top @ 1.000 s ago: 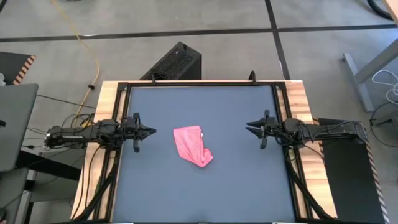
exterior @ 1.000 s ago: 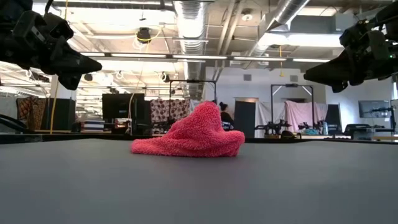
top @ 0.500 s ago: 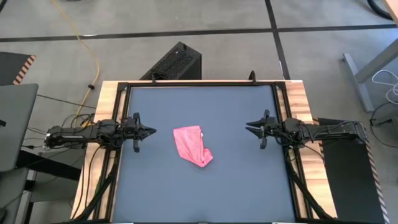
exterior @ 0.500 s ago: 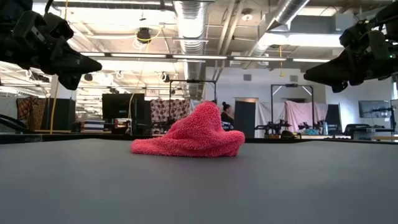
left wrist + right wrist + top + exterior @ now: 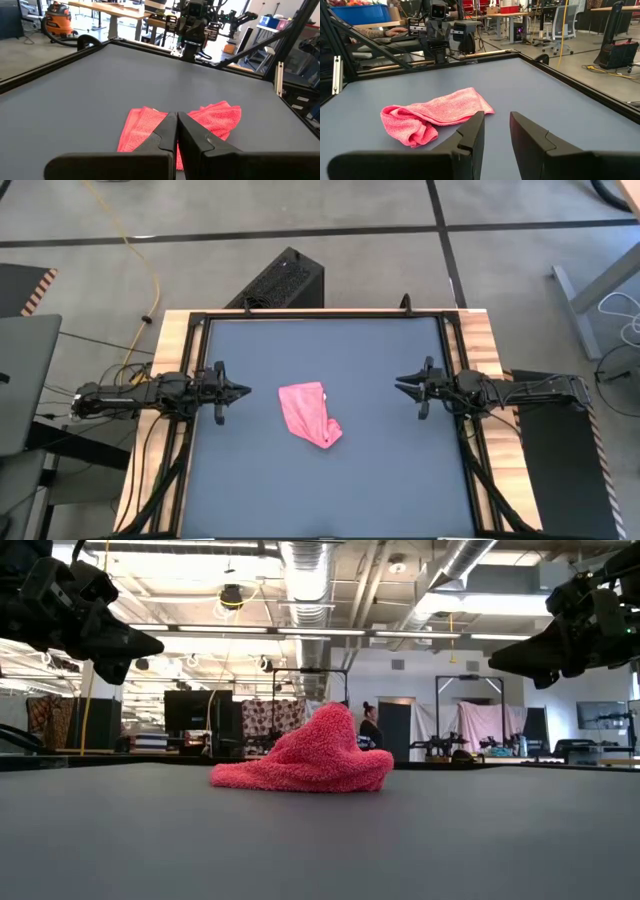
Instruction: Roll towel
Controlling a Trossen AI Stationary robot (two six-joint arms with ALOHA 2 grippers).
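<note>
The left gripper (image 5: 240, 391) is hovering above the mat near the tabletop's left edge, its fingers pressed together and gripping nothing. The right gripper (image 5: 404, 387) is hanging opposite it near the right edge, its fingers standing partly apart with only air between them. Both are pointing inward at the towel (image 5: 309, 413), which is lying crumpled around the middle of the dark grey mat (image 5: 380, 470), one end flat and the other bunched into a hump, well apart from either gripper.

Rolling is not yet under way, by the look of it; the step in hand is the approach. The next move is probably calling for one gripper to come down on a free edge of the cloth.

Open mat is lying on every side of the towel, so both arms are getting a clear path inward.
</note>
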